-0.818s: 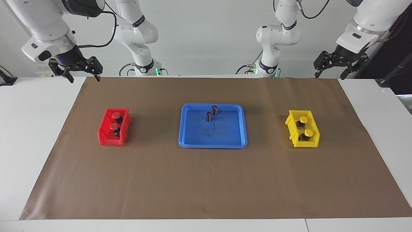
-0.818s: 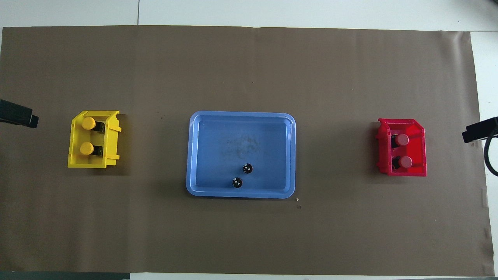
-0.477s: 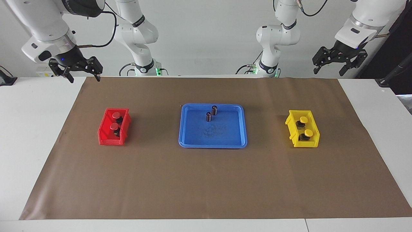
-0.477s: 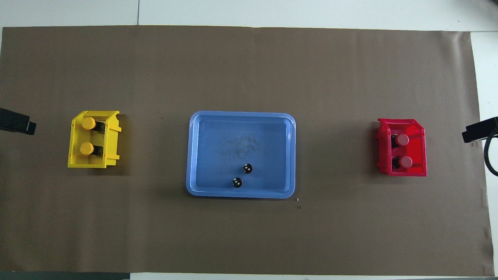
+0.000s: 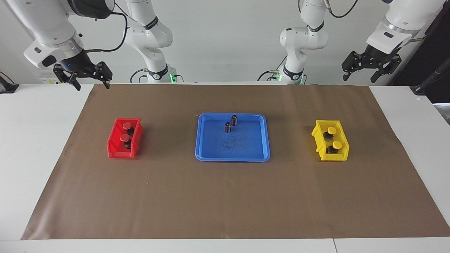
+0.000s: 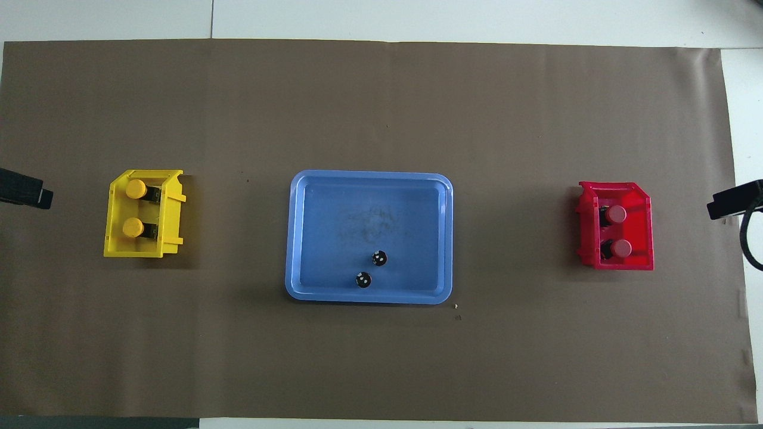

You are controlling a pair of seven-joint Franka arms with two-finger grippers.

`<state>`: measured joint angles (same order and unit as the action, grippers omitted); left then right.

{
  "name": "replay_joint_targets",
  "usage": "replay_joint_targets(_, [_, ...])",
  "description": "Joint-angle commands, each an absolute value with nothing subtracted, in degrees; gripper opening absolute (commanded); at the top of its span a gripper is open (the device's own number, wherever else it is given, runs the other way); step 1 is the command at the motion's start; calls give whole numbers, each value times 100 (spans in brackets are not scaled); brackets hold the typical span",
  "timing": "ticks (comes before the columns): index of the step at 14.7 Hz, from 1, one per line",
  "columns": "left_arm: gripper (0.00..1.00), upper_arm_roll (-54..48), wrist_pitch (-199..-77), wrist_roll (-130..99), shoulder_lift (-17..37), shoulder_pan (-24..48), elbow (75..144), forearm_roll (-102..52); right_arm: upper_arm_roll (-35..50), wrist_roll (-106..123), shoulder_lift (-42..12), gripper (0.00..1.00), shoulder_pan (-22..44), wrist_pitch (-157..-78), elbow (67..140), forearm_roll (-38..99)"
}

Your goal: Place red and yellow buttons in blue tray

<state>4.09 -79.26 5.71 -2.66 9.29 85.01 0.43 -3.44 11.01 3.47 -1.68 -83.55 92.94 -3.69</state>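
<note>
Two red buttons [image 5: 126,125] [image 5: 124,138] sit in a small red bin [image 5: 114,150] toward the right arm's end. Two yellow buttons [image 5: 332,130] [image 5: 336,144] sit in a small yellow bin [image 5: 330,157] toward the left arm's end. The blue tray [image 5: 246,149] lies midway between the bins and holds none of the buttons. My right gripper [image 5: 92,85] is open, empty and raised near the middle of the mat's edge at its own end. My left gripper [image 5: 359,78] is open, empty and raised near the middle of the mat's edge at its own end.
Two dark capless cylinders [image 5: 234,119] [image 5: 228,127] stand upright in the tray, in its part nearest the robots. A brown mat [image 5: 225,196] covers most of the white table.
My left gripper has drifted slightly toward its own end of the table. The right arm, buttons, bins and tray have not moved.
</note>
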Motion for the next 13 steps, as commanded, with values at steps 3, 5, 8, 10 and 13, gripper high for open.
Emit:
replay_joint_targets(3, [100,422,-9272,747,-861,809,9975,44,-334,1178,694,87,-193,-9015,10026,-308])
replay_joint_targets(5, [100,431,-9447,738,-704,817,9976,44,-343,1178,948,80,-193,-9953,10859,-37])
replay_joint_targets(8, [100,422,-9475,721,-633,817,9967,44,-351,1169,836,74,-193,-10677,11442,149])
replay_joint_targets(10, [100,413,-9274,712,-650,879,9949,53,-352,1178,503,73,-202,-11168,11654,167])
replay_joint_targets(13, [100,413,-9202,694,-677,879,9949,53,-343,1169,10,71,-272,-11758,11785,167])
